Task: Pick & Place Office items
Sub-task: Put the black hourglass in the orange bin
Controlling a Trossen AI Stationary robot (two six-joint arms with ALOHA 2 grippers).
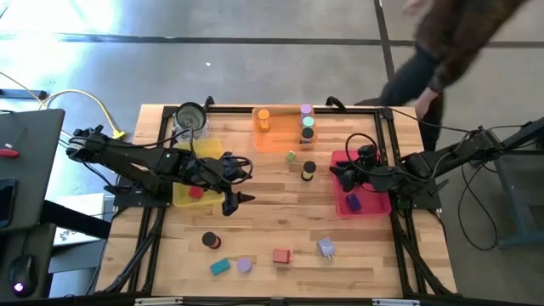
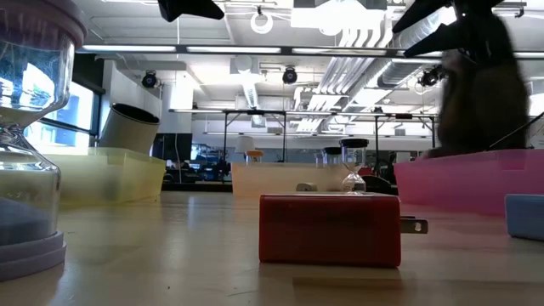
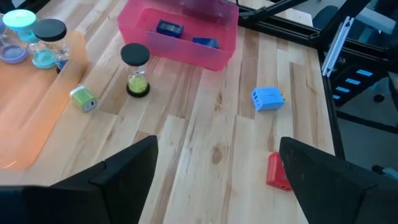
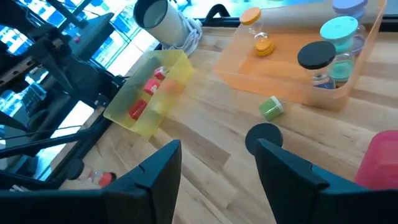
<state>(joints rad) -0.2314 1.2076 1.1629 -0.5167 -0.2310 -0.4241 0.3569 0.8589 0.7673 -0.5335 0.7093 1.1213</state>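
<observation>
A wooden tabletop (image 1: 280, 229) seen from above, with two dark robot arms. The left gripper (image 1: 235, 180) hangs beside the translucent yellow tray (image 1: 183, 198), which holds a red block (image 1: 196, 193); its fingers (image 3: 124, 171) are spread wide and hold nothing. The right gripper (image 1: 342, 176) sits at the edge of the translucent pink tray (image 1: 371, 205), fingers (image 4: 158, 171) partly open and empty. That tray holds a dark-blue block (image 1: 354, 202). A translucent orange tray (image 1: 274, 138) holds small hourglass-like cylinders. Loose near the front edge lie a black cylinder (image 1: 210, 241), teal block (image 1: 220, 267), lavender cylinder (image 1: 245, 265), red rectangular block (image 1: 281, 255) and light-blue block (image 1: 325, 247).
</observation>
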